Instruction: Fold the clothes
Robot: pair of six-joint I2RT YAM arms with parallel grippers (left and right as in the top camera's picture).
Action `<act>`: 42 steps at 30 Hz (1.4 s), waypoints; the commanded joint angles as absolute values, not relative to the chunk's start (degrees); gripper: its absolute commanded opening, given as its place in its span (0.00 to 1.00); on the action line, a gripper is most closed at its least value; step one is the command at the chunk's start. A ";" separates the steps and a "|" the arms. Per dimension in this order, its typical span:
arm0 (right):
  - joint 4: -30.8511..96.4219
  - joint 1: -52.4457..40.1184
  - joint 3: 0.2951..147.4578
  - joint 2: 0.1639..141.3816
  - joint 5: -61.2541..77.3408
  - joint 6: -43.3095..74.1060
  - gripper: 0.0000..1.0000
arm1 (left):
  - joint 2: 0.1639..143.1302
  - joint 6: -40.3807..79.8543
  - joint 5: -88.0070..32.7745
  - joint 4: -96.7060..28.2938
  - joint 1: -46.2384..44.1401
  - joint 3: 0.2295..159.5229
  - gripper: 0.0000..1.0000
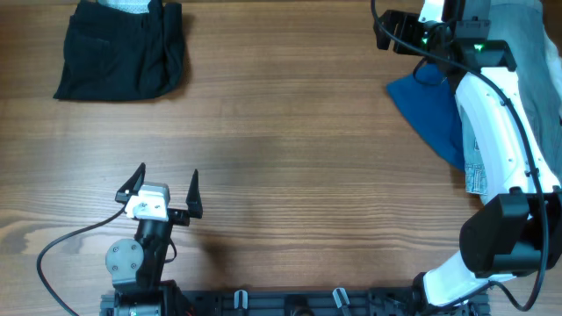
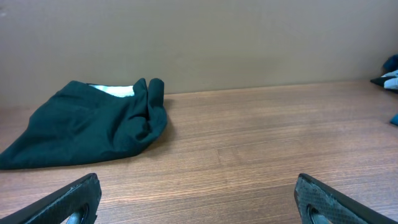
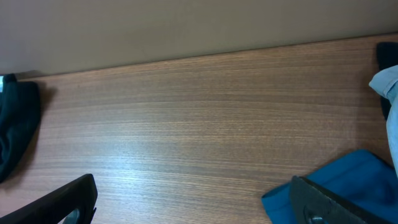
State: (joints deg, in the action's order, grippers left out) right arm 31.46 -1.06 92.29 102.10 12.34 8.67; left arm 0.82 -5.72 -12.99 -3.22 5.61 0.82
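Though right wrist view crops the clothes | overhead: whole bundle, far-left

A wooden table with lengthwise grain fills the view. On its far right side lies a crumpled bright blue cloth. Just beside the cloth, at the right edge, lies a pale grey-blue garment. A plain beige wall stands behind the table.

Table: brown wood grain is seen across the whole frame.
Clothes: a black bundle is laid at the upper left, a pale band shown at its top.
Blue cloth: laid at the upper right, partly hidden.
Jeans: laid at the right edge.
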 commanded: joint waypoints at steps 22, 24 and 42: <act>21.63 -1.10 71.09 71.13 5.78 -0.71 1.00 | 0.38 -5.58 -13.45 -3.16 5.39 0.32 1.00; 14.52 -1.10 59.81 62.33 5.78 -2.22 1.00 | 0.38 -5.58 -13.47 -3.16 5.39 0.32 1.00; 0.67 -1.10 6.85 5.91 3.64 6.61 0.99 | 0.38 -5.58 -13.45 -3.18 5.39 0.32 1.00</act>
State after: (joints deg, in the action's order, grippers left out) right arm 2.68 -1.06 10.02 10.96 6.13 2.46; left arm 0.80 -5.72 -13.02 -3.05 5.61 0.71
